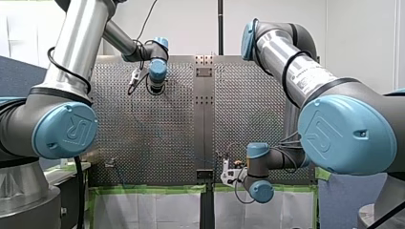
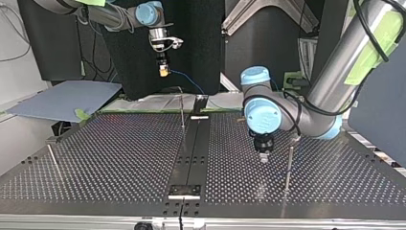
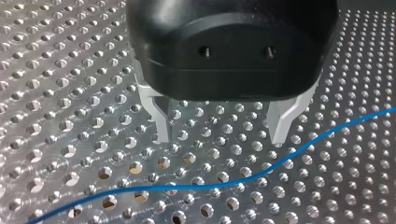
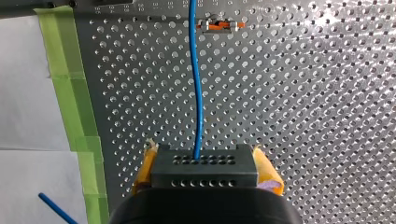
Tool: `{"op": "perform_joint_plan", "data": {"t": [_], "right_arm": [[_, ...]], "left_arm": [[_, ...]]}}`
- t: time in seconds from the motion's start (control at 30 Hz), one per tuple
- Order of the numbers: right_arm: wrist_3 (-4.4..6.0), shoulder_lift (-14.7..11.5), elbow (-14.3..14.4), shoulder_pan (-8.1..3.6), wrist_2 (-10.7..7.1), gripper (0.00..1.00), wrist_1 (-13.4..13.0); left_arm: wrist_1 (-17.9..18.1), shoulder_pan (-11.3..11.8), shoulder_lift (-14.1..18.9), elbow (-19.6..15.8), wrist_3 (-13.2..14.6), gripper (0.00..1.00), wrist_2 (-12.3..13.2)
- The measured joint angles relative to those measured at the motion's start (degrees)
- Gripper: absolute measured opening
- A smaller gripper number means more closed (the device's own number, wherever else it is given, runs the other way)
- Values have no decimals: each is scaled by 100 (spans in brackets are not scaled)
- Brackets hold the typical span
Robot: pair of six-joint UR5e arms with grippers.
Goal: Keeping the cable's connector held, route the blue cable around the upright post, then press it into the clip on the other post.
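Observation:
My right gripper (image 4: 204, 154) is shut on the black connector block (image 4: 204, 172), yellow pads on both sides. From the block the blue cable (image 4: 196, 93) runs straight ahead past an orange clip (image 4: 219, 25). At the top view's left, this gripper (image 2: 163, 72) hangs well above the table's far edge, and the cable (image 2: 190, 82) trails off it. My left gripper (image 3: 219, 140) stands open just over the perforated plate, metal fingers (image 3: 161, 126) apart, the cable (image 3: 224, 182) lying slack ahead of them. A thin upright post (image 2: 289, 160) stands close beside this gripper (image 2: 262, 155).
A second thin post (image 2: 182, 108) rises near the table's far middle, a third (image 2: 54, 160) at the top view's left. A dark centre rail (image 2: 191, 153) splits the plate. Green tape (image 4: 77, 107) edges the table beside my right gripper.

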Motion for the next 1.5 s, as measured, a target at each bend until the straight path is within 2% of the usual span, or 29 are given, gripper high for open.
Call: {"op": "perform_joint_plan", "data": {"t": [0.17,0.4,0.73,0.97,1.5], "right_arm": [[-2,-2,-1,0,-2,0,5],[-3,-1,-1,0,-2,0,15],[-8,-1,-1,0,-2,0,16],[-10,-2,-1,0,-2,0,22],[-13,-1,-1,0,-2,0,26]], "left_arm": [[-53,-32,-232,193,271,100,-145],[-27,9,-514,244,633,100,-373],[48,60,-573,247,1109,100,-350],[63,51,-857,247,1452,100,-444],[93,80,-1028,247,1544,100,-535]]}}
